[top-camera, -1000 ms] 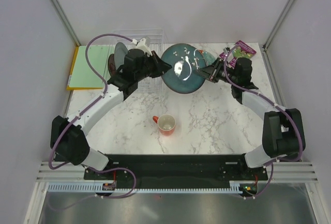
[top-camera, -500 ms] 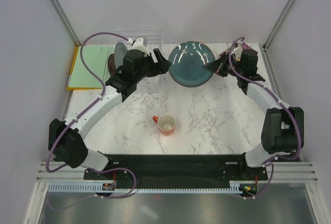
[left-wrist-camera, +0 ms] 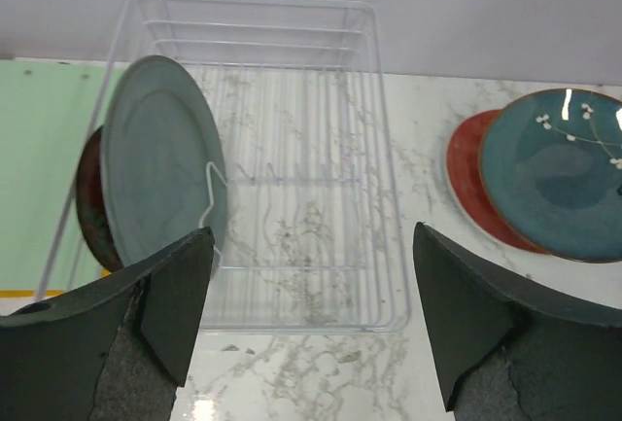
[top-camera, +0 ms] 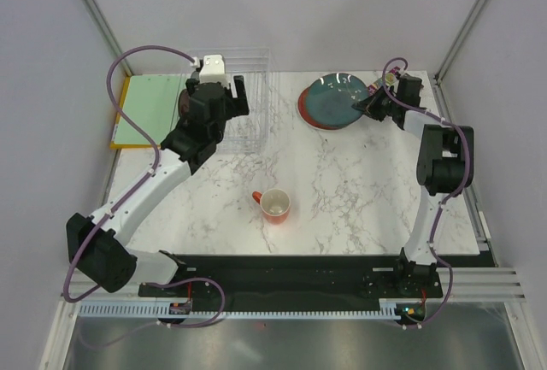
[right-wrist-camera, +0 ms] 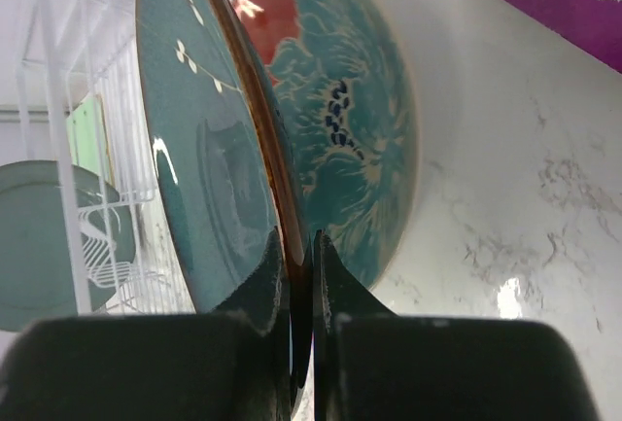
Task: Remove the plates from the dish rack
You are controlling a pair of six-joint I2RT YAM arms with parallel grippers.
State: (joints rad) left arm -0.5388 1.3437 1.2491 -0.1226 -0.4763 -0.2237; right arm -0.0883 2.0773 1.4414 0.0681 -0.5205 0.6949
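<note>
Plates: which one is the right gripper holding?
The dark teal plate, edge pinched in the right gripper, above the red-and-teal plate; the grey-teal plate and small red plate stand in the dish rack.

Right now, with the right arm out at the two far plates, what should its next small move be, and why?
Probably lower, then open the right gripper: it is shut on the rim of the dark teal plate, which is still tilted above the red-and-teal plate on the marble table.

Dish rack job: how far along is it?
Done: the red plate lies on the table. In hand: the right gripper clamps the dark teal plate over it. Remaining: the grey-teal plate and small red plate stand in the dish rack; the left gripper is open.
</note>
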